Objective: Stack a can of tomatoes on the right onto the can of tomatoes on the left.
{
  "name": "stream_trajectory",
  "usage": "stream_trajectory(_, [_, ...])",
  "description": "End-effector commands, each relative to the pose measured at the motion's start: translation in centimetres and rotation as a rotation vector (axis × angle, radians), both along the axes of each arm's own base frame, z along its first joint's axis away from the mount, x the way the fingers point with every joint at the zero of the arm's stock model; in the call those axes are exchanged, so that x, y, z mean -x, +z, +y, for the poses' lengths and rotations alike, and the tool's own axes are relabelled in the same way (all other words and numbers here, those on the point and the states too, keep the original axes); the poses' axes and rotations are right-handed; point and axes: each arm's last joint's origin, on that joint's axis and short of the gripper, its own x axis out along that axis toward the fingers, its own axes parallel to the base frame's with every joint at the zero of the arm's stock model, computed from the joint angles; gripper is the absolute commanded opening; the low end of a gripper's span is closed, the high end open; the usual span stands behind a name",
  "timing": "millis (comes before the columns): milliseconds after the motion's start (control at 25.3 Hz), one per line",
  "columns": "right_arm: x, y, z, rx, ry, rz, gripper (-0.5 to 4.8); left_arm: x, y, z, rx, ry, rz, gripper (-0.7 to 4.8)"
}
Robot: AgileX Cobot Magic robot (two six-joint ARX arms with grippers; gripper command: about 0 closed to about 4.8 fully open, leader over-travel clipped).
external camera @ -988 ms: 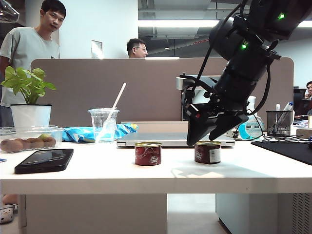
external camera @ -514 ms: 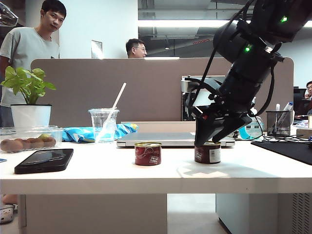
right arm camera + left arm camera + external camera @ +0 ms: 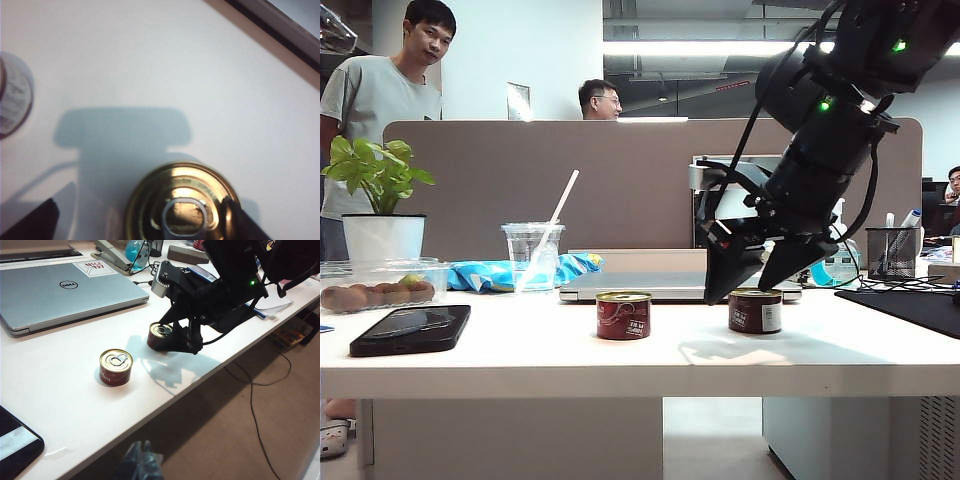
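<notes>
Spread wide, the right gripper (image 3: 752, 280) hangs right of centre in the exterior frame, its two dark fingers pointing down with the right can of tomatoes (image 3: 755, 310) standing just below them; it holds nothing. In the right wrist view one fingertip (image 3: 240, 220) sits at the can's rim at lower right, though contact cannot be told, and the other (image 3: 32, 220) stands well off at lower left. That right can (image 3: 182, 202) is short, with a gold pull-tab lid, a dark red wall and a pale label panel. The left can of tomatoes (image 3: 623, 315), the same shape with a red label, stands upright at centre frame, apart from the right one. In the left wrist view it (image 3: 115, 367) sits at centre left, with the right can (image 3: 160, 335) up and to the right, under the black arm. Only a blurred dark tip of the left gripper (image 3: 140, 465) shows at that view's bottom edge, beyond the table edge; it is closed.

Both cans rest on a white table (image 3: 520, 350). A silver laptop (image 3: 60, 292) lies closed behind them, a black phone (image 3: 410, 328) at lower left, a plastic cup with a straw (image 3: 533, 255) to the phone's right and a potted plant (image 3: 380, 200) at far left. Two men and a grey partition fill the office background.
</notes>
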Motion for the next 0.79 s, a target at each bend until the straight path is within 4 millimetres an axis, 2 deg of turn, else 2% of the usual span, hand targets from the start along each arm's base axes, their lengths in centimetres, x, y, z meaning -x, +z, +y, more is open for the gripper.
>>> stream_trajectory(40, [-0.2,0.1,-0.1,0.012,-0.024,-0.017,4.46,0.0,0.2,0.0,0.005,-0.003,-0.006,-0.04])
stream_trajectory(356, [0.1,1.0,-0.2,0.003,-0.023,-0.036,4.45,0.0,0.2,0.0,0.005,-0.003,-0.006,-0.04])
stream_trajectory(593, [0.9,3.5,-0.5,-0.026,-0.028,-0.094,4.44,0.0,0.2,0.0,0.005,-0.003,-0.007,-0.04])
stream_trajectory(712, [0.6,2.9,-0.5,-0.022,-0.029,-0.085,4.47,0.0,0.2,0.0,0.005,-0.003,-0.007,-0.04])
stream_trajectory(791, [0.4,2.8,-0.4,-0.024,-0.032,-0.097,4.73,0.0,0.2,0.0,0.005,-0.003,-0.006,-0.04])
